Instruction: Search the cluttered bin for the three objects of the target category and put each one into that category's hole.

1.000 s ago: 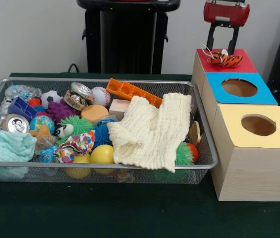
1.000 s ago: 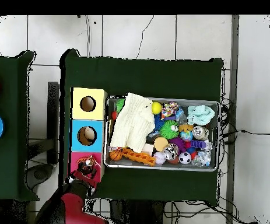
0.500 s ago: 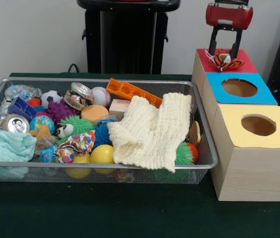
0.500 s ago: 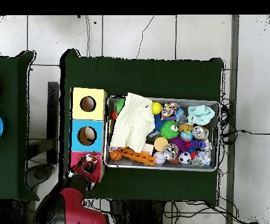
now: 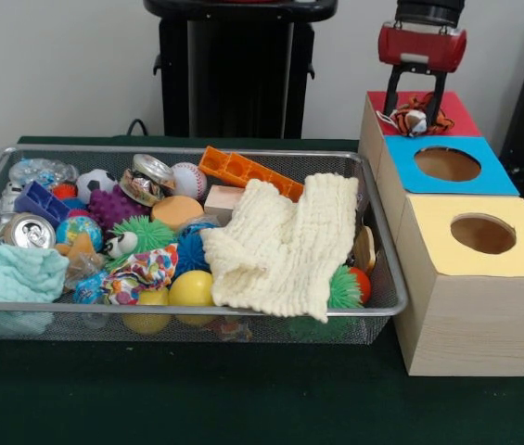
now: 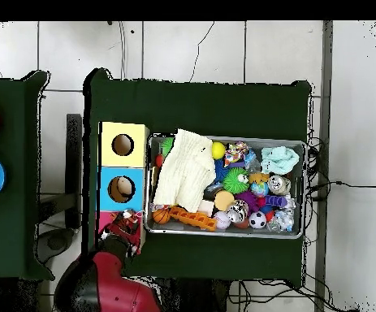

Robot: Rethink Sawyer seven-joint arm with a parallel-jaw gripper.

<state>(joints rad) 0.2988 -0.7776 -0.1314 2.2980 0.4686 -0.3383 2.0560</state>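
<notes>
Nearest the camera in the front view stands the yellow-panelled box (image 5: 480, 278), and left of it the wire mesh bin (image 5: 178, 306), full of clutter: a cream knitted cloth (image 5: 285, 243) spread over its right half, a yellow ball (image 5: 190, 288), green spiky balls (image 5: 146, 232), a drink can (image 5: 28, 232) and an orange plastic block (image 5: 248, 172) toward the back. Behind the yellow box comes the blue-panelled box (image 5: 447, 164), and farthest back the red-panelled box (image 5: 456, 116).

The step in hand seems to be taking hold of the toy for the drop into the red box. To do it well, the toy should hang straight over the round opening before the fingers part. The opening itself is hidden under the toy, so I cannot tell how well it is centred.

The tiger toy (image 5: 415, 117) sits on the red panel, between the two black fingers (image 5: 390, 91) of the gripper (image 5: 415, 113), which stands upright over it. The fingers are open around the toy, one at each side.
</notes>
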